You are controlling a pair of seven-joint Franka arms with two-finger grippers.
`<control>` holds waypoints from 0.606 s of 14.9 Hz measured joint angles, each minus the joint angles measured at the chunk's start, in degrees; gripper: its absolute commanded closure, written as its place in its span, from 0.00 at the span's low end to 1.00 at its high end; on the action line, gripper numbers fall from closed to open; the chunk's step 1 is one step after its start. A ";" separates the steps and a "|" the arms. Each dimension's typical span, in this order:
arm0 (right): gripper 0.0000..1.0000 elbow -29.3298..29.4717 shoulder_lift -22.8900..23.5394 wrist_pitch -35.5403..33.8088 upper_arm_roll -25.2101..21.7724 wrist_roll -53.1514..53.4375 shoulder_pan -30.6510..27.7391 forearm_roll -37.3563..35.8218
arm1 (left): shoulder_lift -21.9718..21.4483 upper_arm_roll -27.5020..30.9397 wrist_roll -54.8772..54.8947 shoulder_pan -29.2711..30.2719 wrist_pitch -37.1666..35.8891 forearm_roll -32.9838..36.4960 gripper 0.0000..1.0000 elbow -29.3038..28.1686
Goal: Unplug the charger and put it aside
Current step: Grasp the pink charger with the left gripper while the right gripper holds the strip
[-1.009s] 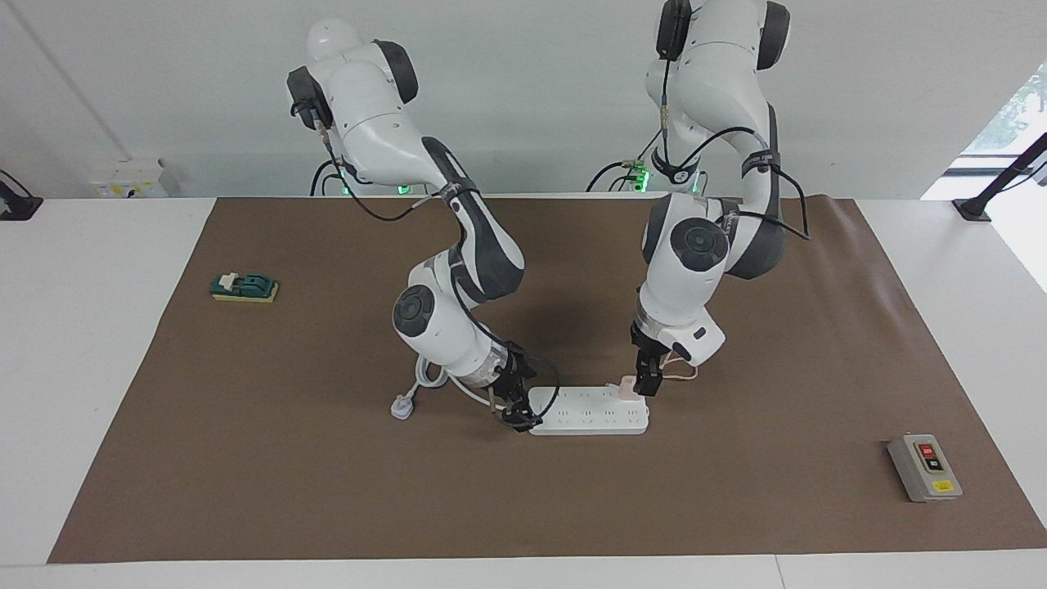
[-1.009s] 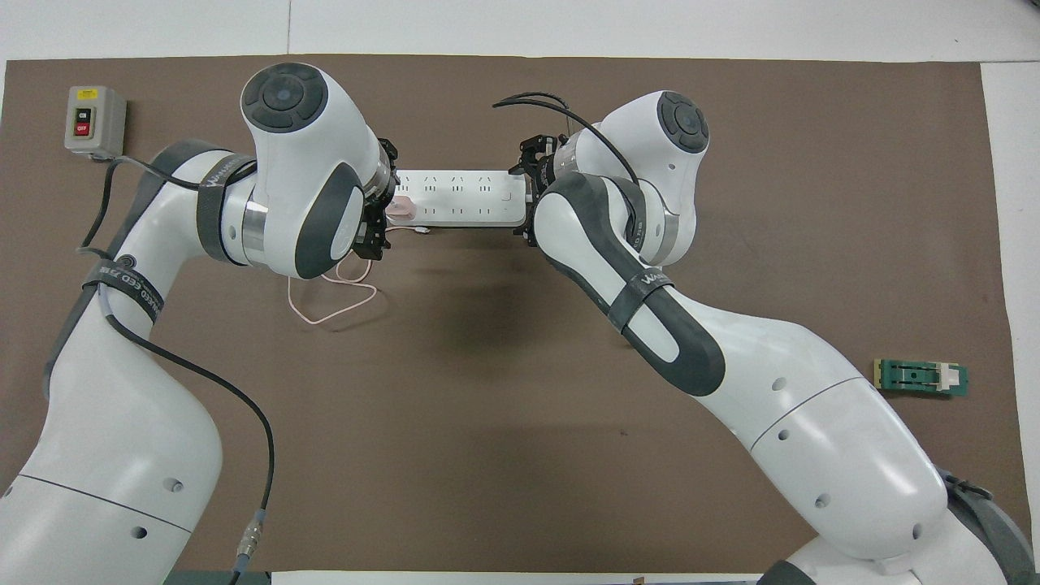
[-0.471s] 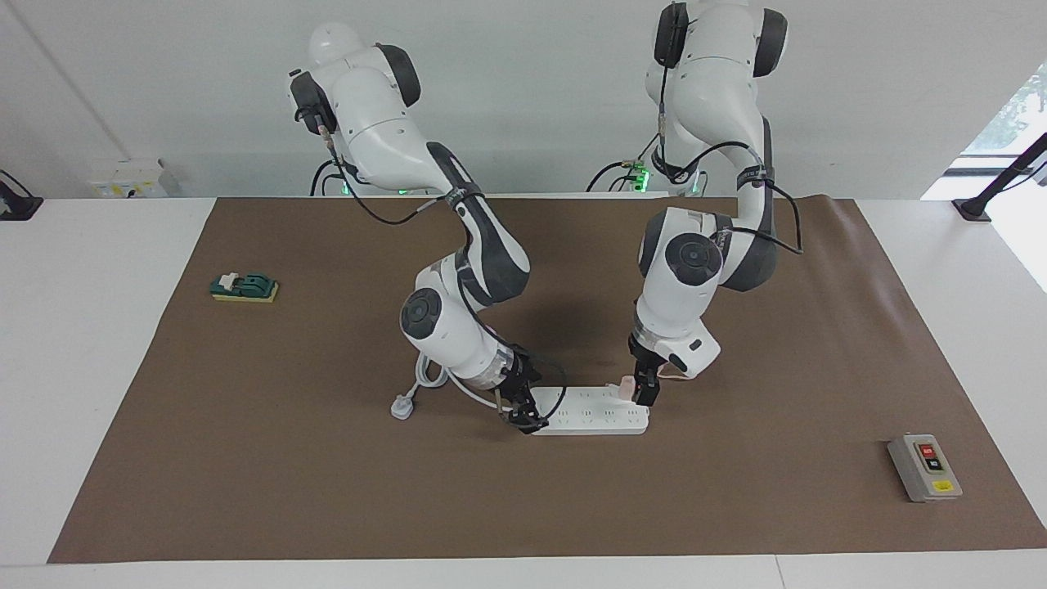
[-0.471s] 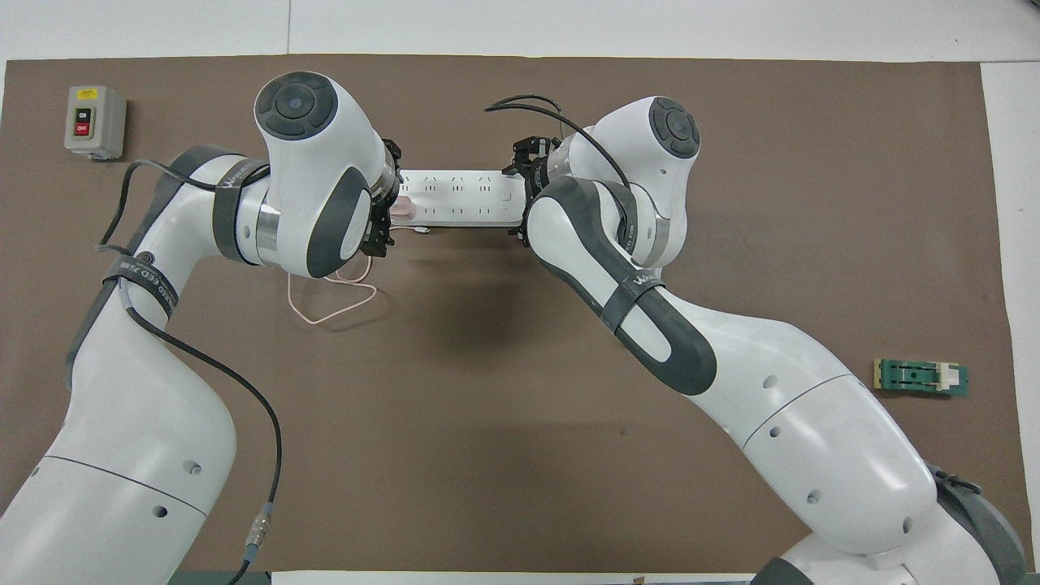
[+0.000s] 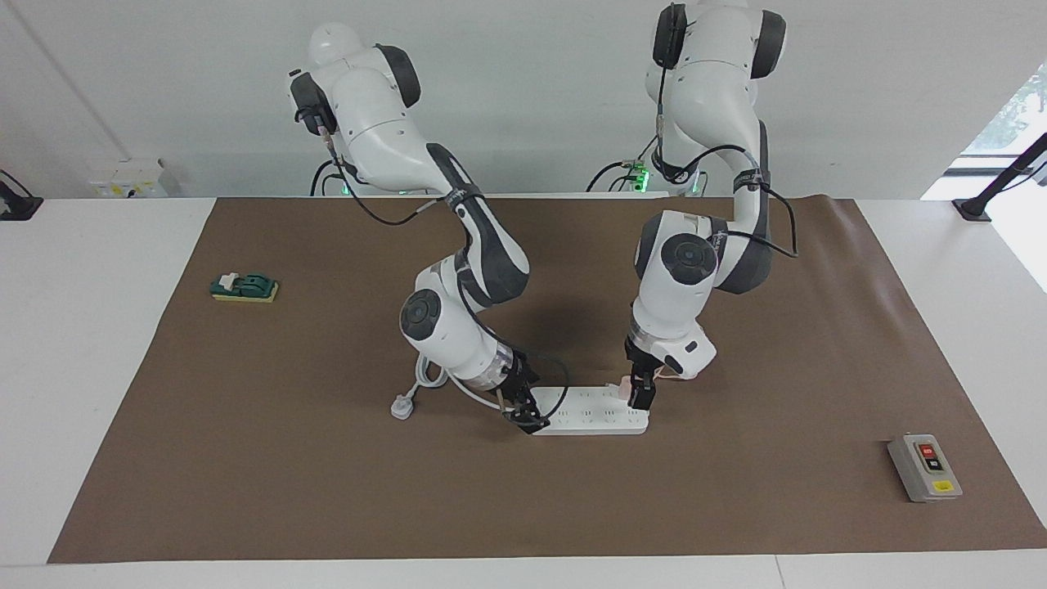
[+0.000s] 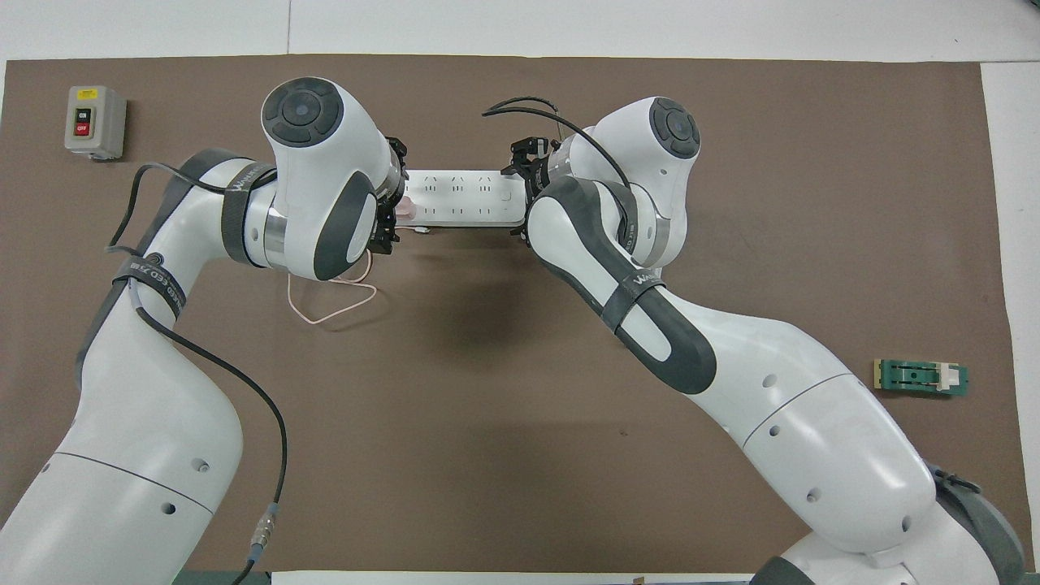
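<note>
A brown mat covers the white table. My right gripper is around one end of the white plastic power strip, finger state unclear. My left gripper, spread wide, straddles the plugged-in pale pink cube charger; next, close and pull upward.

Both arms: glossy white shells, dark grey joint sections.
I'm seeing round dark grey caps with concentric rings on the wrist joints, black two-finger grippers, left gripper and right gripper. Black cables are running along each arm, strapped down with dark bands carrying white lettering. Small screw holes are dotting the white shells. Green lights are glowing at both bases.
</note>
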 measured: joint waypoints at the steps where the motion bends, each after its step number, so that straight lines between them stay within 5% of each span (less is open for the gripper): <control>1: 0.00 0.05 0.03 0.00 0.00 -0.02 0.00 0.00 | 0.05 0.00 0.11 0.00 0.01 0.00 0.00 -0.01; 9: 0.00 2.24 1.38 0.30 -0.04 -0.03 -0.23 0.00 | 0.49 0.01 0.33 -0.02 0.02 0.00 0.01 -0.68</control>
